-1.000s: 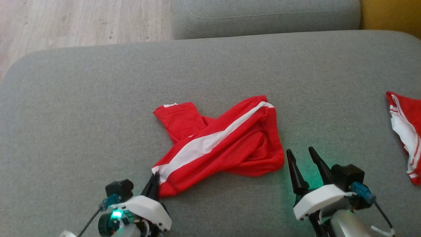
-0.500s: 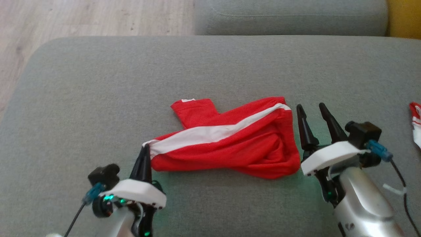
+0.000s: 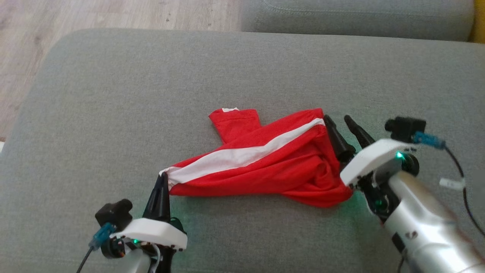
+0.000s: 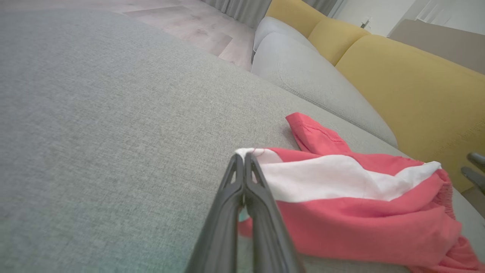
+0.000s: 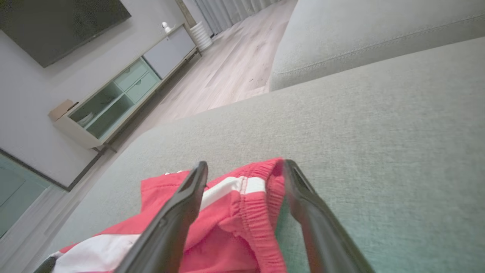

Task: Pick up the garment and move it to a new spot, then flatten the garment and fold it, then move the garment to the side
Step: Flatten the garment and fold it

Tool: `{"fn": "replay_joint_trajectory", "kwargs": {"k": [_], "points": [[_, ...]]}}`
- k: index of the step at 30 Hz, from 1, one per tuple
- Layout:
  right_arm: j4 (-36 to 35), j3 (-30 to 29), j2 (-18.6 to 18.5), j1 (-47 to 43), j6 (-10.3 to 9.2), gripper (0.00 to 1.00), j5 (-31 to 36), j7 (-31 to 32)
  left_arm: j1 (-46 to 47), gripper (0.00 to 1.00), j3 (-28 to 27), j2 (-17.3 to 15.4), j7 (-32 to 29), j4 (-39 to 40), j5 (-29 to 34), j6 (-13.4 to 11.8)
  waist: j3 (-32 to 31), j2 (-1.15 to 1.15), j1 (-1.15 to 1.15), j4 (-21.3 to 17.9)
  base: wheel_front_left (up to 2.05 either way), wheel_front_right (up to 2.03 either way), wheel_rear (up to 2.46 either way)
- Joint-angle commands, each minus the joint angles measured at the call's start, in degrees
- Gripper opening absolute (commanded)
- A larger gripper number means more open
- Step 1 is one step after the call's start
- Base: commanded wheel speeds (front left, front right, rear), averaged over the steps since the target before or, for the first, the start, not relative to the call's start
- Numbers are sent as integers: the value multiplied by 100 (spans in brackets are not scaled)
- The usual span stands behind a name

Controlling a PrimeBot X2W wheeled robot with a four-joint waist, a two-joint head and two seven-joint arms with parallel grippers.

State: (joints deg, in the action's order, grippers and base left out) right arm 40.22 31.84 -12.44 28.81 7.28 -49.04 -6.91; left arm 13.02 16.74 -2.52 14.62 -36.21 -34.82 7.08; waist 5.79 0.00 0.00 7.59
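Left claw (image 3: 163,181) is pinched fully shut on the white-tipped corner of the bright red, limp soft-fabric garment with a white diagonal stripe (image 3: 261,167). Right claw (image 3: 336,120) is spread wide, holding nothing, with its fingers straddling the gathered elastic waistband (image 5: 261,212) at the opposite end. The garment sits mid-way across the big grey woven-fabric cushion with rounded corners (image 3: 242,76), closer to the near edge than the far one, lying diagonally from near-left to far-right. My read is that this is the second grab before lifting or spreading. To do it well, drop the right fingers until the lower one slides under the waistband hem. Then close on the thick ribbed elastic, not on the loose top layer, which looks thin enough to slip or peel off alone. Keep the tips just clear of the cushion weave, which is coarse and likely to snag or drag. Once both ends are clamped, pull apart along the white stripe so the tension takes out the bunched folds near the right end. The short red leg (image 3: 237,123) is flopped toward the far edge and will need its own straightening. The fabric is matte, wrinkles easily and has no stiffness, so expect it to sag between the grips.
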Motion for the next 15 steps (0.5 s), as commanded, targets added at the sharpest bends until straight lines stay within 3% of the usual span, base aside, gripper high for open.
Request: {"fn": "replay_joint_trajectory", "kwargs": {"k": [1, 6, 15], "points": [[-140, 240, -100, 333, 21, 100, -300, 242, 192, 0, -112, -37, 38, 160, -26, 22, 24, 0, 0, 27, 0, 0, 0], [-80, 658, -330, 557, 21, 100, -1021, 870, 206, 0, -14, -37, 38, 129, -47, 30, 58, 0, 0, 107, 0, 0, 0], [-6, 1176, -538, 651, 21, 100, -1678, 1085, 182, 0, 17, -36, 38, 146, -27, 36, 83, 0, 0, 174, 0, 0, 0]]}}
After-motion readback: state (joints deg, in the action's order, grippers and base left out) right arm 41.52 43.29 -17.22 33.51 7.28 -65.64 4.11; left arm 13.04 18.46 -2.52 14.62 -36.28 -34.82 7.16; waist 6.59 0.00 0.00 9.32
